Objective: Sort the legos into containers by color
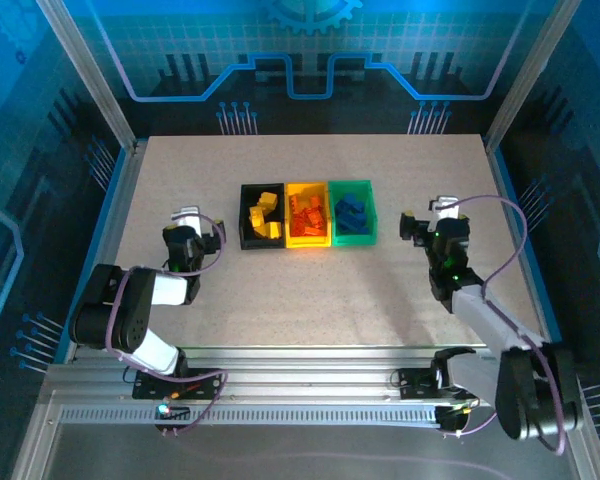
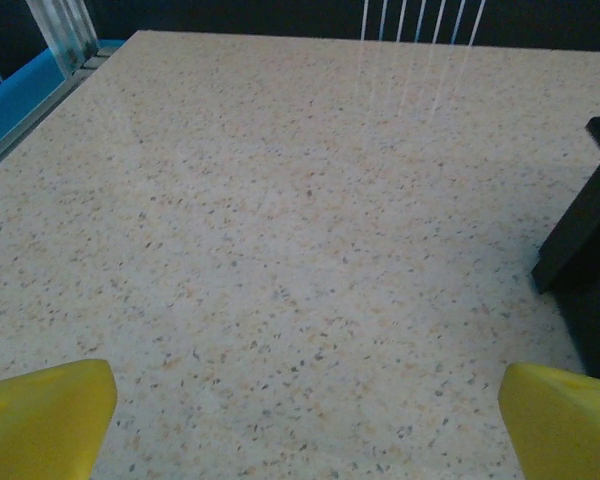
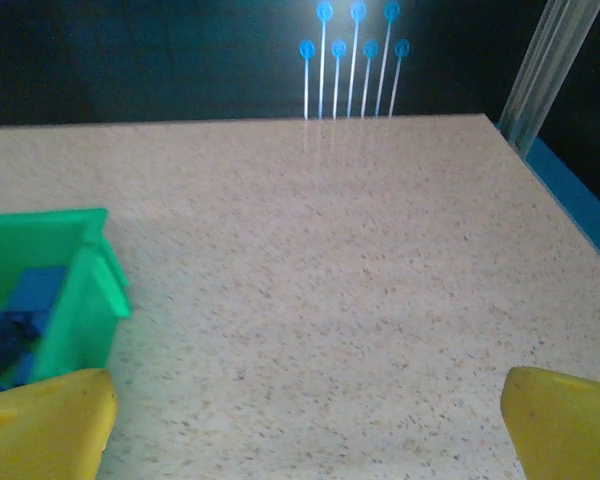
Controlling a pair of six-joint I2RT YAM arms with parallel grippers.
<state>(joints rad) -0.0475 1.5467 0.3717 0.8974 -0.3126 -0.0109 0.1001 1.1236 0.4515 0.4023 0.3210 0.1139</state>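
Three joined containers stand in a row mid-table: a black bin (image 1: 251, 236) holding yellow legos (image 1: 267, 215), a yellow bin (image 1: 308, 241) holding orange legos (image 1: 308, 219), and a green bin (image 1: 354, 238) holding blue legos (image 1: 352, 209). My left gripper (image 1: 186, 226) hovers left of the black bin, open, with bare table between its yellow fingertips (image 2: 40, 415). A black bin corner (image 2: 590, 215) shows at the right of the left wrist view. My right gripper (image 1: 442, 217) sits right of the green bin (image 3: 75, 300), open and empty. Blue legos (image 3: 15, 320) lie inside that bin.
The speckled table (image 1: 310, 300) is bounded by a blue-edged metal frame (image 1: 110, 200) on the left and right. A metal rail (image 1: 310, 385) runs along the near edge by the arm bases.
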